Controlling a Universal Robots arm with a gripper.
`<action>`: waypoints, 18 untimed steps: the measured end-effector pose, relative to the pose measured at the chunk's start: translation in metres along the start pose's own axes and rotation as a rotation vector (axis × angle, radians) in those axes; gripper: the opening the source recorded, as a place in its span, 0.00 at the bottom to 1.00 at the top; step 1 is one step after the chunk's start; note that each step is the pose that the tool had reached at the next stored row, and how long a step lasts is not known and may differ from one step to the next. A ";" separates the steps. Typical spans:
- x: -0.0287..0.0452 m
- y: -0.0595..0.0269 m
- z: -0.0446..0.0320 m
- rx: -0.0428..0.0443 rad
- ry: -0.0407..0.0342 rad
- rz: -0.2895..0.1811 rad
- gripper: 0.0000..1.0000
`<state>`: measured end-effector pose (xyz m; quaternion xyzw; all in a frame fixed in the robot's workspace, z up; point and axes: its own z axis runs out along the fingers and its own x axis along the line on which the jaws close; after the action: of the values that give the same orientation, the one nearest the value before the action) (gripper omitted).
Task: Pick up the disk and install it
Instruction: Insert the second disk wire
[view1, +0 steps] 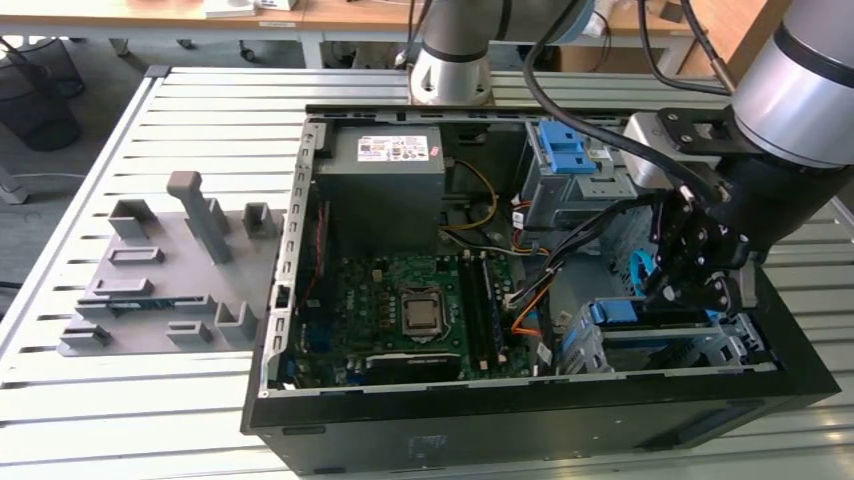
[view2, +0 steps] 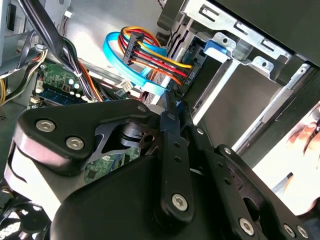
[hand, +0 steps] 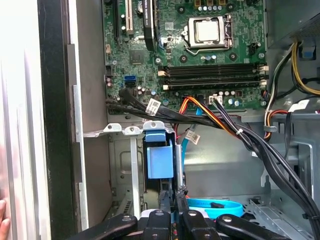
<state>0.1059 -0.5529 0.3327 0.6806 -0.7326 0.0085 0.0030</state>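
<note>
the gripper (view1: 677, 298) hangs low inside the open computer case (view1: 534, 425), over the drive cage at the exterior view's right; in both wrist views its fingers (hand: 167, 200) are drawn almost together, with only a thin slit between the tips (view2: 172, 102); whether they pinch anything i cannot tell; the disk (view1: 643, 312) sits in that cage just beneath the tips, and in the first wrist view its blue rail (hand: 160, 161) stands edge-on right beside the fingers; its label is hidden; the green motherboard (view1: 400, 300) lies flat in the middle of the case; the grey power box (view1: 387, 170) behind it carries a white sticker (view1: 394, 148) whose print is too small to read; a blue latch (view1: 567, 150) tops the upper bay; a small white tag (hand: 154, 105) hangs on a black cable, its writing illegible; orange wires (hand: 205, 112) cross near it; a light blue ribbon cable (view2: 120, 55) loops by the cage; a grey parts tray (view1: 160, 280) rests on the slatted table (view1: 134, 420) at the exterior view's left
</note>
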 end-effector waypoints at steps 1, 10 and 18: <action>0.0000 0.0000 0.0003 0.0000 0.0000 0.000 0.16; 0.0007 -0.0001 0.0037 -0.0002 0.0005 0.000 0.16; 0.0007 -0.0001 0.0039 -0.0002 0.0000 0.000 0.17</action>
<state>0.1060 -0.5537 0.3288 0.6805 -0.7327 0.0085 0.0030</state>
